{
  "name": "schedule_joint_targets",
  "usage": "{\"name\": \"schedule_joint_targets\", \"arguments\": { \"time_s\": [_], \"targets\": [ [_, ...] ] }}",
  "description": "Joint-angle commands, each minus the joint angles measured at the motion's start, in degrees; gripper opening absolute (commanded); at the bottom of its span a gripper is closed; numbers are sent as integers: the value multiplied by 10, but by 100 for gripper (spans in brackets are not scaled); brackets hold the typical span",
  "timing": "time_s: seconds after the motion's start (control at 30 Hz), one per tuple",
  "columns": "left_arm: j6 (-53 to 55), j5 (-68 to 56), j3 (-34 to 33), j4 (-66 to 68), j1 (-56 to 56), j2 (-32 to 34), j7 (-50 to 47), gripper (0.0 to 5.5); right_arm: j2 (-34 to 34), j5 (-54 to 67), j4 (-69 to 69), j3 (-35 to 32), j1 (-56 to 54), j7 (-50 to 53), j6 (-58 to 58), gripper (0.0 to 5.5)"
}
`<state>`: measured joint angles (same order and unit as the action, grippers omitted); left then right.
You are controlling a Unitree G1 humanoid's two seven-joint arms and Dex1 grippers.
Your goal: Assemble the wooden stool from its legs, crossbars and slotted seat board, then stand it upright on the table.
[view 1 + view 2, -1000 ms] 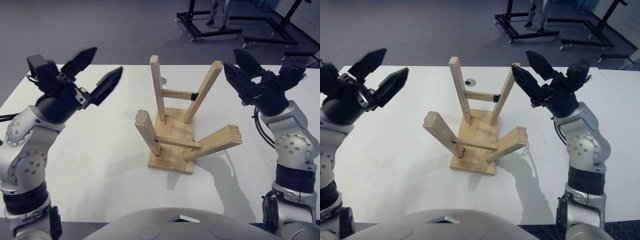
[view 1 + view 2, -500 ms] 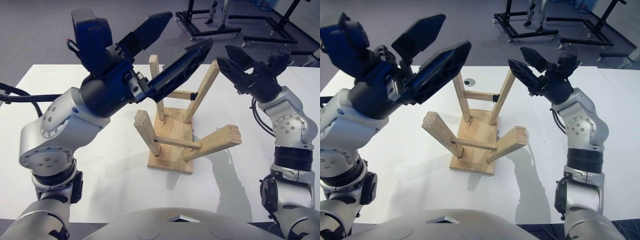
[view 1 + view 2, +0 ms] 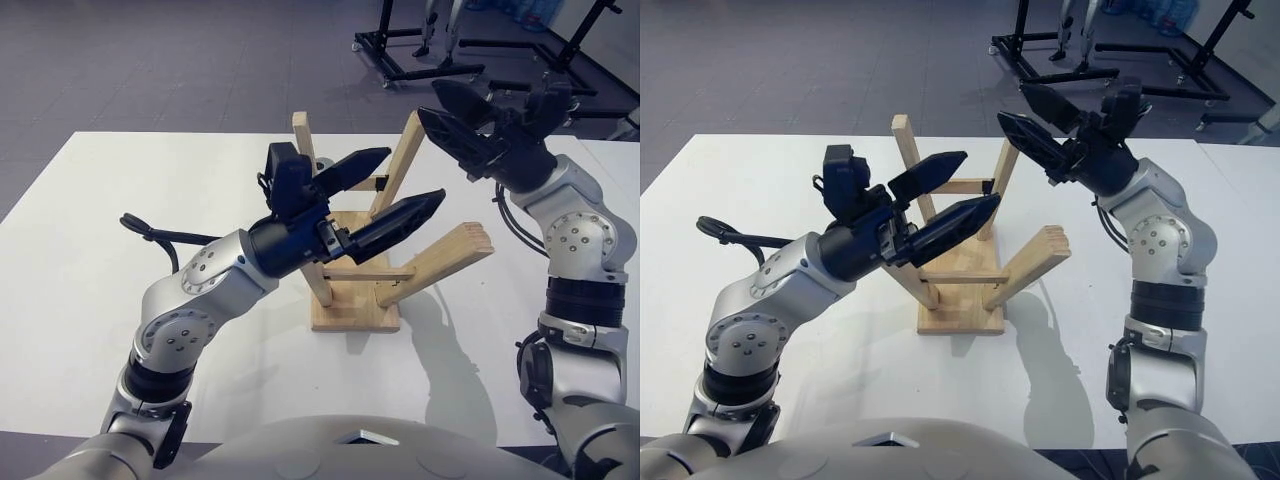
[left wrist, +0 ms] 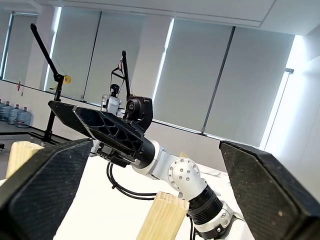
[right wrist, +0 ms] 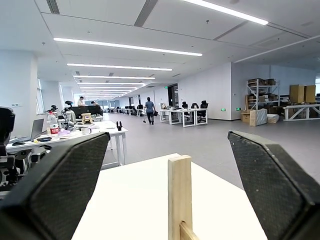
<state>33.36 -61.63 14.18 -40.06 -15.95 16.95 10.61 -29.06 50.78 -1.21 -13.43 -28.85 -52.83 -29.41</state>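
The stool (image 3: 400, 275) stands inverted at the centre of the table (image 3: 100, 200), with the seat board (image 3: 355, 316) flat on the surface and the legs pointing up and outward. In the head views the left end effector (image 3: 415, 175) is spread wide in front of the stool, across the near left leg (image 3: 318, 283); contact with the wood cannot be determined. The right end effector (image 3: 428, 98), also spread, hangs above the far right leg (image 3: 405, 160). The right wrist view adds an upright leg end (image 5: 179, 195) seen between its two fingers, untouched. The left wrist view looks between its own fingers (image 4: 45, 185) at the right end effector and two more leg tops.
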Motion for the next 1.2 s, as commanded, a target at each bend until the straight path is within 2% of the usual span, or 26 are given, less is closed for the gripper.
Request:
{"name": "schedule_joint_targets", "arguments": {
  "time_s": [0.03,0.2,0.3,0.43,0.6,0.83,0.97,1.07,1.1,1.17,1.2],
  "targets": [
    [30,0,-40,9,13,25,-23,465,13,5,-10,-11,-10,11,3,438],
    [41,-54,-101,-14,-26,41,-51,465,23,109,-62,-66,-28,60,-41,438],
    [46,-85,-111,-23,-47,39,-71,465,1,230,-101,-106,-29,89,-101,438],
    [50,-108,-122,-24,-52,47,-88,465,-19,345,-146,-124,-10,120,-150,438],
    [41,-162,-176,-41,-51,82,-113,465,-65,501,-250,-114,57,148,-203,438],
    [57,-243,-236,-26,-21,167,-109,465,-65,569,-357,-74,129,211,-163,438],
    [59,-268,-213,-9,-41,170,-105,465,-80,588,-382,-47,124,222,-148,438],
    [61,-277,-177,4,-49,149,-109,465,-108,560,-395,-25,167,176,-186,438],
    [64,-272,-158,11,-32,139,-101,465,-119,481,-398,5,191,137,-197,438],
    [76,-233,-110,28,23,123,-78,465,-158,268,-397,106,234,39,-168,438],
    [80,-209,-87,38,52,118,-66,465,-154,226,-393,131,242,19,-162,438]
  ]
}}
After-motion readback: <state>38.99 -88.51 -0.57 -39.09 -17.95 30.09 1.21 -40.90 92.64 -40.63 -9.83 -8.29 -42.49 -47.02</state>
